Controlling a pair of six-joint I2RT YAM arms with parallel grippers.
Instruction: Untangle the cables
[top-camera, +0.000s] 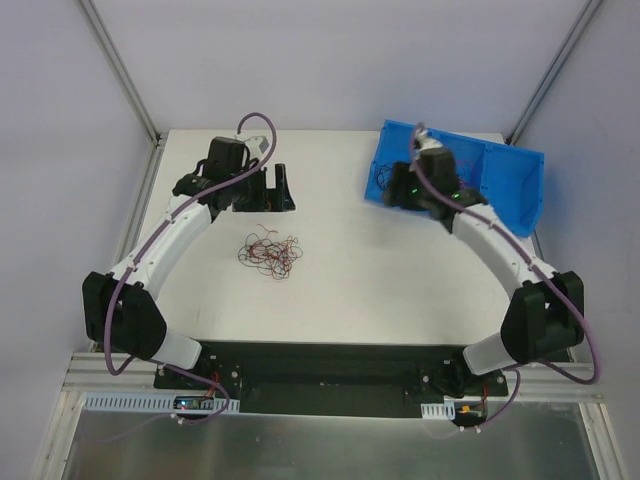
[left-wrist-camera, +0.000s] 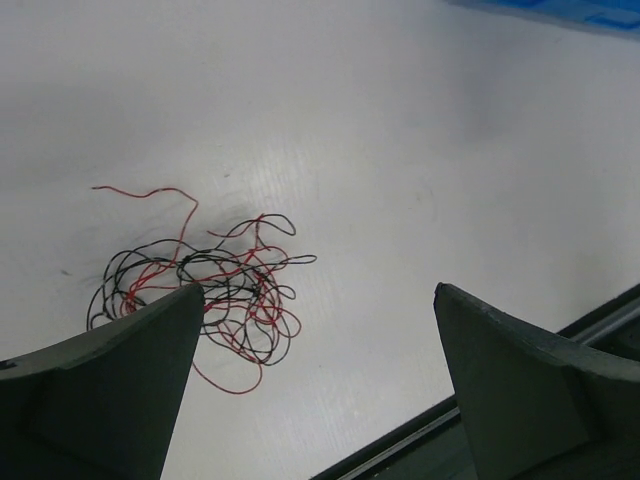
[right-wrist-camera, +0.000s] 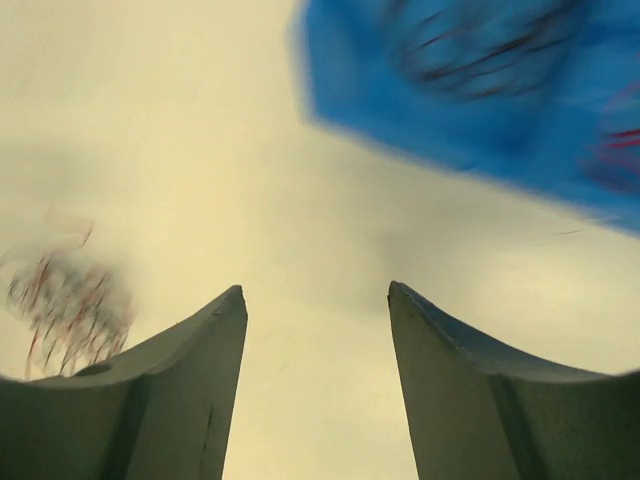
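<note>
In the top view the two arm bases sit at the lower edge. A little above them, left of the middle of the frame, the cables (top-camera: 268, 255) lie on the white table (top-camera: 400, 290) as one small knot of red and black wire. In the left wrist view this knot (left-wrist-camera: 215, 290) is at the lower left. One red end runs out toward the upper left and one red loop hangs below.

Further up in the top view, the left gripper (top-camera: 268, 192) hovers beyond the knot and is apart from it. In its own view the left gripper (left-wrist-camera: 318, 290) has its fingers spread wide with nothing between them. The right gripper (top-camera: 388, 185) is at the upper right, over the near edge of the blue bin (top-camera: 510, 185). Its wrist view shows the right gripper (right-wrist-camera: 315, 290) spread too and holding nothing. This view is blurred. Dark and red curls seem to lie in the bin, but I cannot be sure.

I see these risks:
- **Wrong catch:** Each wire is far thinner than a finger, so a closing claw may catch several strands together, or none.
- **Tighter knot:** A pull on several strands would probably tighten the knot, or drag the whole bundle over the smooth table.
- **Nothing holding the bundle:** Only one arm is near the knot, so nothing would hold the rest down during a pull.
- **Springy wire:** The wire looks springy, so a freed piece may curl back into the others.
- **Bad aim:** Aiming from the blurred right view would be unreliable.
</note>
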